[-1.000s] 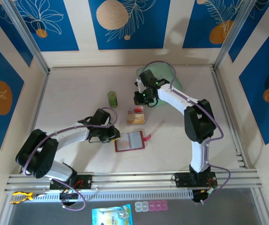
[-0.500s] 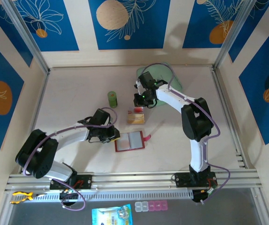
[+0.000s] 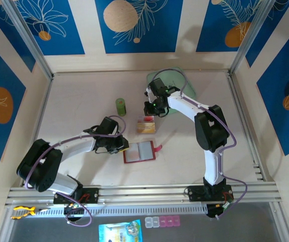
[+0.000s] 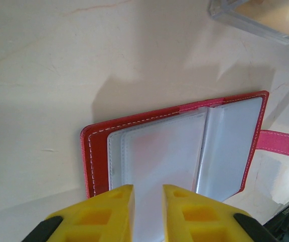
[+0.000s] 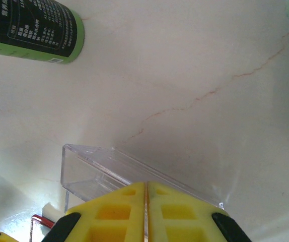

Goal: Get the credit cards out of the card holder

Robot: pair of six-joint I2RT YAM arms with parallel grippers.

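Card holder (image 4: 98,151), red stitched, glossy clear sleeves (image 4: 157,159), left hand (image 4: 148,194) grasp unclear, right hand (image 5: 145,190) clenched

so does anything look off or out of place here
Nothing stands out. The card holder lies open and flat, the credit cards sit in a clear tray beyond it; nothing looks spilled or damaged.

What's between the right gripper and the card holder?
A clear box holding tan credit cards sits between right gripper and open red card holder, seen in the top view.
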